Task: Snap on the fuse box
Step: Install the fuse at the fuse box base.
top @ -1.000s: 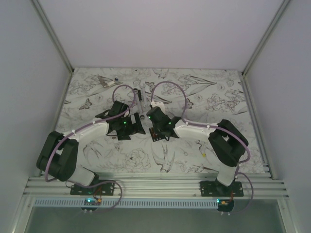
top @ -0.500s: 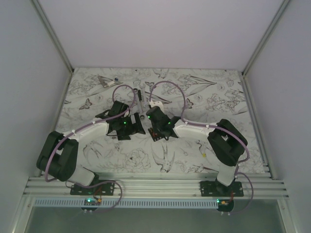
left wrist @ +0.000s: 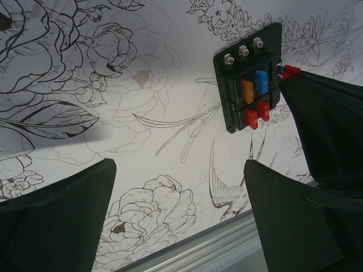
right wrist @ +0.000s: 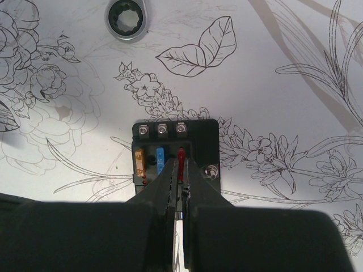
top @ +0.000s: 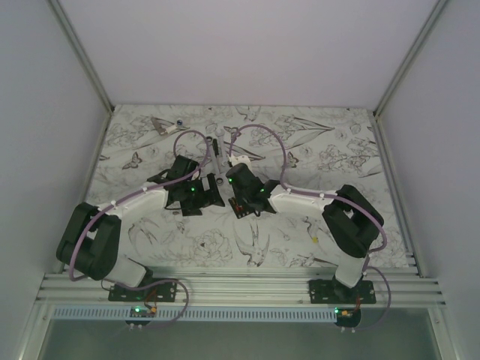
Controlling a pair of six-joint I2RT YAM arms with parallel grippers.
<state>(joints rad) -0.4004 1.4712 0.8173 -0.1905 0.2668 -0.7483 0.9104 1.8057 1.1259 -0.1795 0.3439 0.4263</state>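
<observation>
Right now my right gripper [right wrist: 178,174] is down on the fuse box [right wrist: 201,136], fingers pressed together. A thin red fuse [right wrist: 181,157] stands just at their tips. I may be pinching it, but my own fingers hide the near half of the box, so I cannot tell.

The box lies flat on the flowered table [right wrist: 272,73], straight ahead of and under those tips. Its long axis runs away from me along my line of reach, with the row of 3 screws [right wrist: 162,130] at the far end. An orange fuse [right wrist: 139,160] and a blue fuse [right wrist: 160,161] sit just to the left of my tips. A metal ring [right wrist: 126,20] lies well beyond, to the left.

My left gripper [left wrist: 180,170] hangs spread wide and holds nothing. From it the box [left wrist: 249,79] is ahead and to the right, clear of the fingers. So the right arm is the nearer one for any pressing down.

I can read no brand, label or lettering on the box.
</observation>
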